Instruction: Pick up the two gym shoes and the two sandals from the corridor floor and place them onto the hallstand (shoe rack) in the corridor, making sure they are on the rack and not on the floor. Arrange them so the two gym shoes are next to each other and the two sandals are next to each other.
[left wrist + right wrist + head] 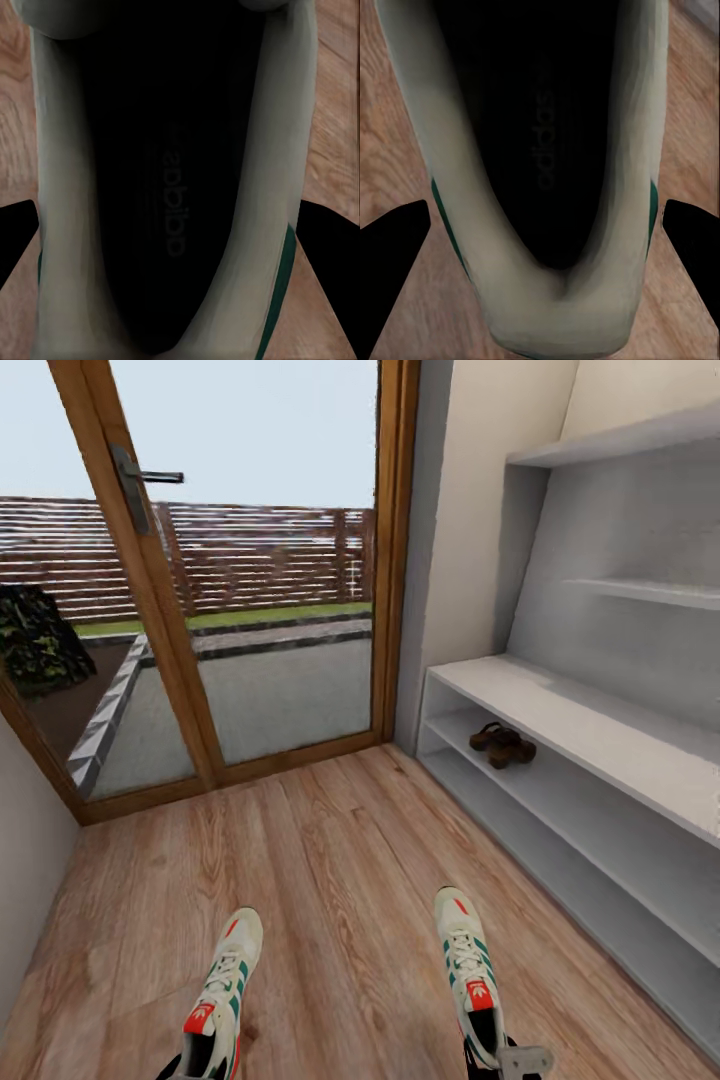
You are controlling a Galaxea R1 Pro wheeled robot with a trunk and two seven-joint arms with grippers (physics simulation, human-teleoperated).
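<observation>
**Both gym shoes held at the heel, sandals already on the rack**

In the head view the left gym shoe (222,992) and the right gym shoe (468,970) sit well apart above the corridor floor (340,880), toes pointing away towards the glazed door (250,560). Whether their soles touch the planks cannot be told. The left gripper (190,1068) shows at the heel of the left shoe, the right gripper (505,1060) at the heel of the right one.

In the left wrist view the dark fingers (16,236) flank the shoe's cream collar (60,187), one on each side, pinching it. In the right wrist view the fingers (394,247) likewise sit against both sides of the other shoe's heel (562,315), gripping it.

The two sandals (503,743) lie side by side, touching, on a lower shelf of the hallstand (600,730) at the right, towards its far end near the door
</observation>
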